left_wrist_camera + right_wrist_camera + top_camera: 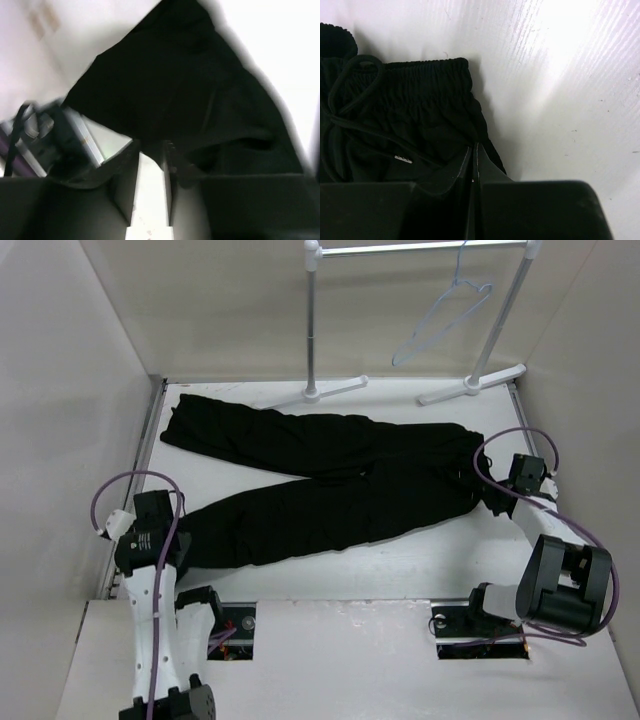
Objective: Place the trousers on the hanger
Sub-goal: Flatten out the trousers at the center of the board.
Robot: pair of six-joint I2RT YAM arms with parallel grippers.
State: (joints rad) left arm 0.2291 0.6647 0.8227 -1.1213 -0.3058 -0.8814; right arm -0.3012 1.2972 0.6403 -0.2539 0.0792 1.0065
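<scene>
The black trousers [330,480] lie flat across the table, waist at the right and the two legs spread to the left. My right gripper [497,502] is at the waistband, its jaws shut on the elastic waist edge [420,95], with the drawstring beside it. My left gripper [185,540] is at the end of the nearer leg. Its fingers [172,165] stand a narrow gap apart, above the hem of the trousers [175,90] and not holding it. The pale blue hanger [445,315] hangs on the rail at the back right, away from both grippers.
The white rail stand has a left pole [312,320] and a right pole [500,330], with feet on the table's far edge just behind the trousers. White walls close in the table on the left, back and right.
</scene>
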